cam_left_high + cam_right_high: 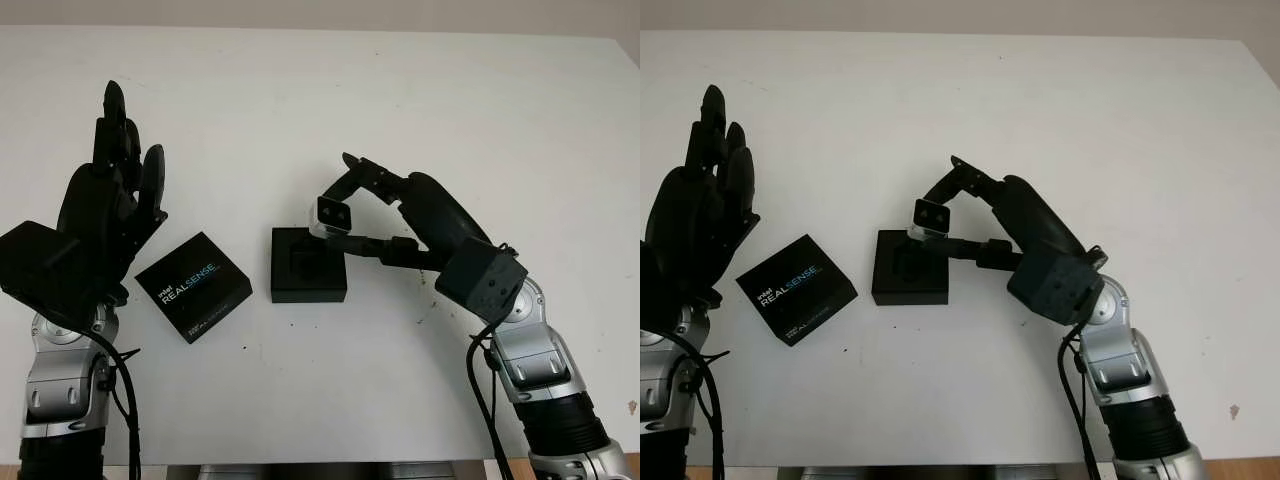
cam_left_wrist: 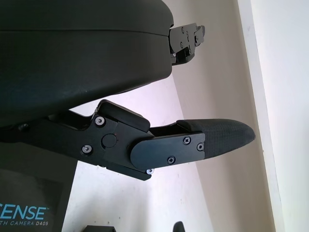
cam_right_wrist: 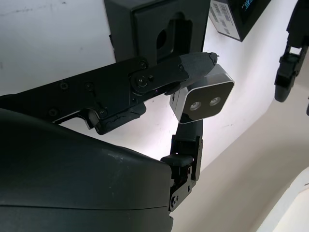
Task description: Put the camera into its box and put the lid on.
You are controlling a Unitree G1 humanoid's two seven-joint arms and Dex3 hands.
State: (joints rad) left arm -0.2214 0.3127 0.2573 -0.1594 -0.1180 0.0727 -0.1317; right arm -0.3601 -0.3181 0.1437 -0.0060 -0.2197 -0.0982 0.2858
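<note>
White table point(image 1: 420, 90), right hand point(image 1: 375, 215) (fingers pinching camera point(image 1: 333, 216)) above box point(image 1: 307, 264)

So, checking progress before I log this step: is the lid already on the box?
No, the lid lies on the table beside the open box.

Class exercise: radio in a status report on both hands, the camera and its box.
Right hand shut on camera, held above open box. Left hand open, raised beside lid. Lid on table, left of box. Box foam slot unobstructed.
</note>
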